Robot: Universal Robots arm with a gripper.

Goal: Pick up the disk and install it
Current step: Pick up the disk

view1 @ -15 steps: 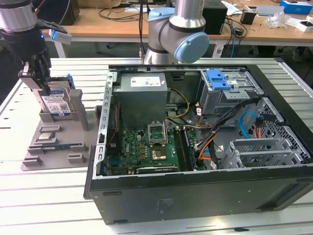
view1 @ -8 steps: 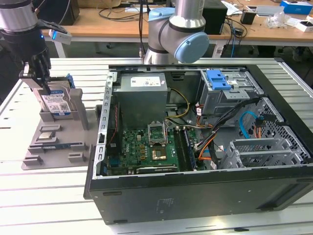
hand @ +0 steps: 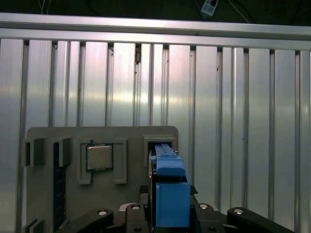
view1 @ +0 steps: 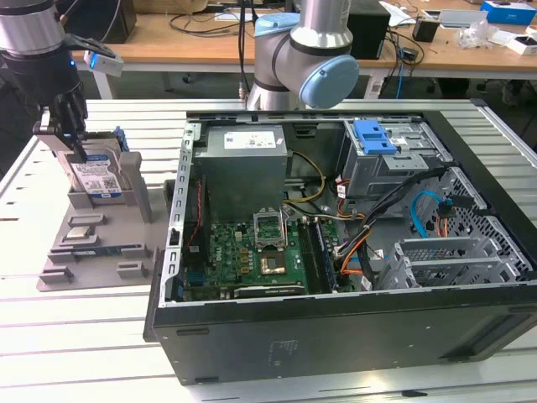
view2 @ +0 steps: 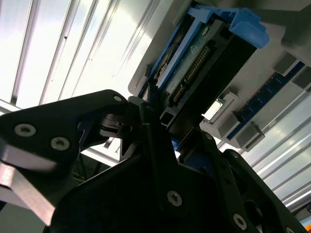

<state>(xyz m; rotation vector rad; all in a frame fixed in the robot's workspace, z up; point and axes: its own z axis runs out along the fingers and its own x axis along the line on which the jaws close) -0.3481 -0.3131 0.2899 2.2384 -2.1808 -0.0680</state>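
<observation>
At the exterior view's left, the gripper (view1: 71, 138) is hanging right down on the top edge of the disk (view1: 96, 178). It is touching the disk, but I cannot tell if it is squeezing it or sitting loose. The disk is standing up on its edge in a slot of a grey holder tray (view1: 88, 252). Its white and blue label is facing out, and its blue side rails are sticking up. In the first wrist view, a blue rail of the disk (hand: 171, 194) is poking up out of its slot, and a small square chip (hand: 99, 157) is lying flat in the next pocket of the tray. The tray is lying on a table (view1: 75, 336) of silver slats.

Just beside the tray, to the exterior view's right, a big black computer case (view1: 336, 336) is lying open. Inside it, a grey power box (view1: 243, 164) is sitting above a green board (view1: 243, 252). Further right, a bare blue bracket (view1: 375, 137) is resting on top of a metal cage. Behind the case, the arm's base (view1: 306, 50) is standing on the table.
</observation>
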